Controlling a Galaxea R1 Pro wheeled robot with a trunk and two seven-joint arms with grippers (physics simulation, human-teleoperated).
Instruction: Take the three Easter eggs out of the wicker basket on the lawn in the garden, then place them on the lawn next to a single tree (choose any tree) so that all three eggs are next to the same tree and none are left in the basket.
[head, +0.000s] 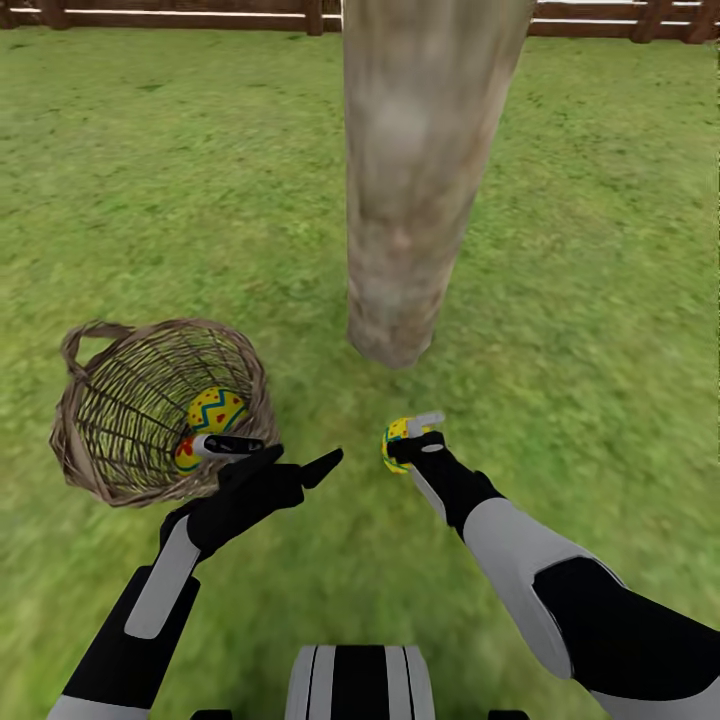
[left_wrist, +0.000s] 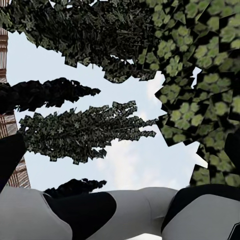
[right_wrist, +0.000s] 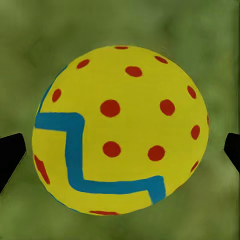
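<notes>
The wicker basket (head: 120, 420) stands upright on the lawn (head: 600, 300), mouth upward. Two Easter eggs are inside it: one with a blue-green zigzag (head: 217, 408) and one with red marks (head: 185, 456), partly hidden. My left gripper (head: 290, 463) is open and empty just right of the basket, pointing up at the sky. A third egg (head: 395, 440), yellow with red dots and a blue band (right_wrist: 120, 130), sits low at the grass in front of the tree (head: 410, 180). My right gripper (head: 412, 436) is open around it, and its fingertips (right_wrist: 11, 155) stand just clear of the egg's sides.
The thick pale trunk rises straight ahead, its base only a short way beyond the right gripper. A brown slat fence (head: 150, 15) closes the garden at the far edge. Grass spreads all around. The left wrist view looks up at leafy canopies (left_wrist: 200, 75) and sky.
</notes>
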